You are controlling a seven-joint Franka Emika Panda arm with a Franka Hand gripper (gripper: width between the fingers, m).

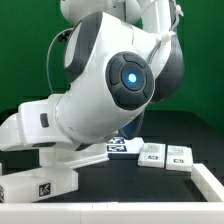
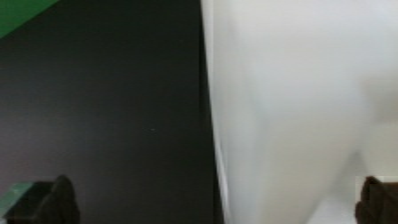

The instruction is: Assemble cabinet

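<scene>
In the exterior view the arm's big white body hides my gripper. White cabinet pieces lie at the exterior view's left: a large block (image 1: 16, 189) with a square tag, and another piece (image 1: 40, 186) behind it. Two small white pieces (image 1: 152, 154) (image 1: 178, 157) lie at the right. In the wrist view my gripper (image 2: 214, 202) is open. Its dark fingertips (image 2: 43, 200) stand far apart at the picture's two sides. Between them runs the straight edge of a smooth white surface (image 2: 302, 100) against the black table (image 2: 107, 100). No finger touches it.
The marker board (image 1: 124, 147) lies behind the arm near the middle. A white raised border runs along the table's front (image 1: 110, 213) and right side (image 1: 206, 184). A green backdrop stands behind.
</scene>
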